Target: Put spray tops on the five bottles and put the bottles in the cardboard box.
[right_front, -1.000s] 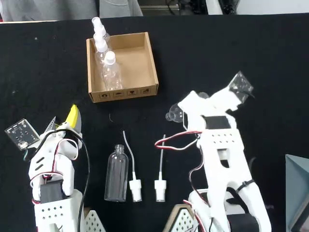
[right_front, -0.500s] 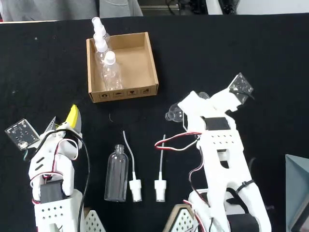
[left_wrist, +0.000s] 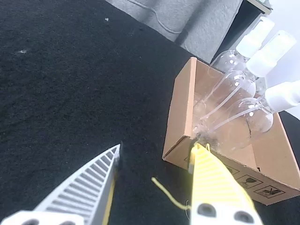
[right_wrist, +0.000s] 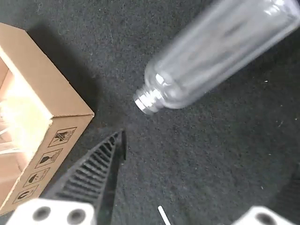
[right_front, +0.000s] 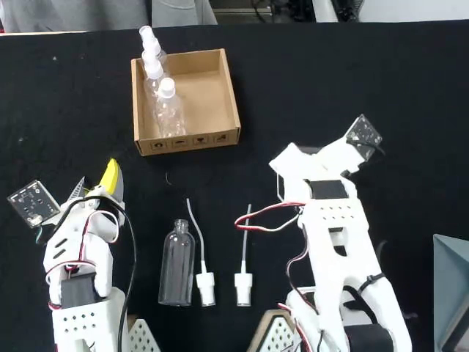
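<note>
Step in hand (judged): pick-up of a bare bottle [right_wrist: 220, 51] by the right tool [right_wrist: 187, 187], for capping.
Right tool state: released, jaws spread wide. The bottle lies on its side on the tabletop [right_wrist: 225, 154] just ahead of the jaws, not between them.
Left tool state: left tool [left_wrist: 157, 147] released, holding nothing, above the tabletop and aimed at the cardboard box [left_wrist: 180, 126].
Task things: three capped bottles [right_front: 167, 103] lean along one side of the cardboard box [right_front: 220, 92]. A second bare bottle [right_front: 176, 262] lies on the tabletop [right_front: 366, 73] just beside two spray tops [right_front: 206, 282], tubes pointing towards the box.
Progress (judged): three of five done; two bottles uncapped.
Grasp advice: close across the mid-body, square to the long axis. Keep the threaded neck [right_wrist: 147, 101] free for the top.
Risk: clear, round and smooth, so it may roll or squirt out if pinched off-centre. Bring both jaws down astride it before closing.
Next need (judged): the long tube must enter the neck first, so the bottle should be held steady and in line with the top.
Right wrist view gives: the bottle's lie, its open neck towards the box corner [right_wrist: 70, 122], and the gap to the jaws.
High view gives: overall layout, the spare tops, and the right arm [right_front: 330, 213] lying over that bottle's spot.
Left wrist view gives: a close look at the white tops seated on the boxed bottles [left_wrist: 234, 108].
</note>
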